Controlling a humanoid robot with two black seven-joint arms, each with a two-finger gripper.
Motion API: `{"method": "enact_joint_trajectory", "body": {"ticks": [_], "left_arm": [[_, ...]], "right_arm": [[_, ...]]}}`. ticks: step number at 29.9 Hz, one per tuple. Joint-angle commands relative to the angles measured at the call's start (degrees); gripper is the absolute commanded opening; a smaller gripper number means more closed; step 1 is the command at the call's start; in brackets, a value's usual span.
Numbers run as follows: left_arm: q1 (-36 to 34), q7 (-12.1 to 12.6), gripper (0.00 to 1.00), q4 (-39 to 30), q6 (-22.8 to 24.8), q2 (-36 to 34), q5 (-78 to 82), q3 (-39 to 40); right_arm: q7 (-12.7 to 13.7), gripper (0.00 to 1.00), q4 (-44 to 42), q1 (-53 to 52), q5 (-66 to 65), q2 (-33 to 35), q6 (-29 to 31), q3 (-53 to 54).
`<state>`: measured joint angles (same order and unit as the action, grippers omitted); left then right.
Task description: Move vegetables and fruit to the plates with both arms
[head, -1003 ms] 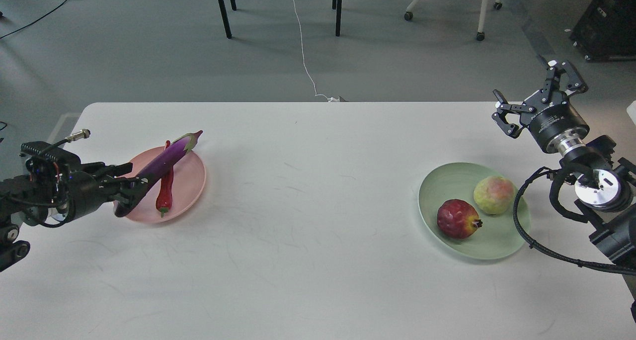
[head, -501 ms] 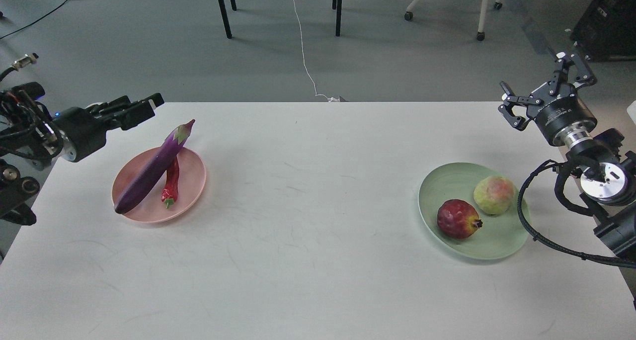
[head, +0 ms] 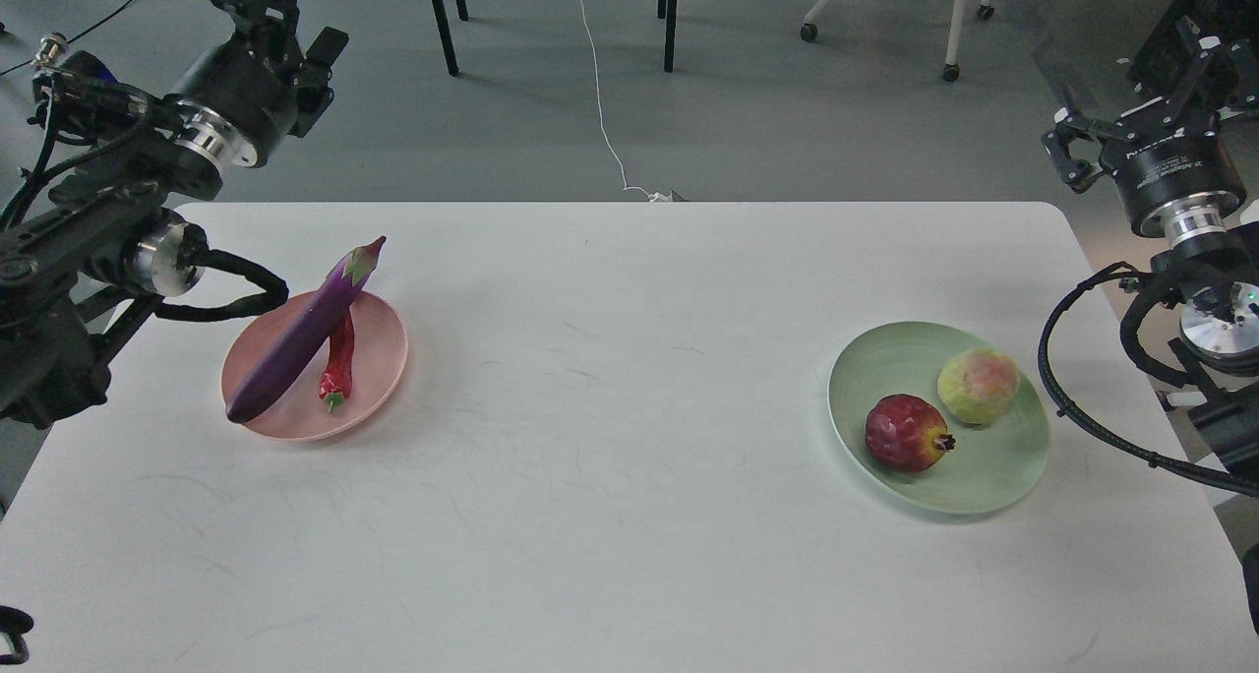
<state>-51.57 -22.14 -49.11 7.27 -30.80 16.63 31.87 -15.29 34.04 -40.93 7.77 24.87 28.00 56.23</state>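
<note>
The purple eggplant (head: pixel 305 334) lies slantwise across the pink plate (head: pixel 382 353), its cap end sticking out over the far rim. The red chili (head: pixel 337 363) lies beside it on the plate. The dark red fruit (head: pixel 905 434) and the yellow-green fruit (head: pixel 977 386) sit on the pale green plate (head: pixel 984 471). My left gripper (head: pixel 290 9) is raised high beyond the table's far left corner, open and empty. My right gripper (head: pixel 1141 97) is raised past the far right corner, open and empty.
The white table (head: pixel 629 516) ends at its far edge just behind the plates. On the floor beyond it are black chair legs (head: pixel 443 24), a white cable (head: pixel 600 102) and a wheeled white chair base (head: pixel 949 24). Black equipment (head: pixel 1180 73) stands at the far right.
My left gripper let go of the eggplant, which settled onto the pink plate, then rose and pulled back to the far left. My right gripper also rose and drew back to the right.
</note>
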Motion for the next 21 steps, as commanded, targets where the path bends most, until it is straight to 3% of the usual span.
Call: {"method": "enact_joint_trajectory", "body": {"ticks": [1,4,8,13,21], "left_arm": [[0.3,0.3,0.98,7.9,7.1,3.9,-10.4,2.2],[0.9,0.5,0.98,14.5,11.3,6.7,-19.9,4.4],[1.6,0.7,0.98,21.0,15.7,9.3,-25.6,6.2],[3.7,0.8,0.98,22.4,18.4,10.1,-25.9,7.2],[3.8,0.5,0.98,21.9,18.1,9.7,-25.9,8.3]], "right_arm": [[0.6,1.0,-0.5,0.1,0.5,-1.6,0.0,0.9],[1.7,1.0,-1.4,-0.3,1.5,-1.8,0.0,1.1],[6.2,0.99,-7.6,-1.0,4.0,-7.0,0.0,1.2],[6.2,0.99,-15.0,-3.6,4.2,-10.8,0.0,0.6],[6.2,0.99,-12.8,-5.5,3.9,-10.3,0.0,0.0]]}}
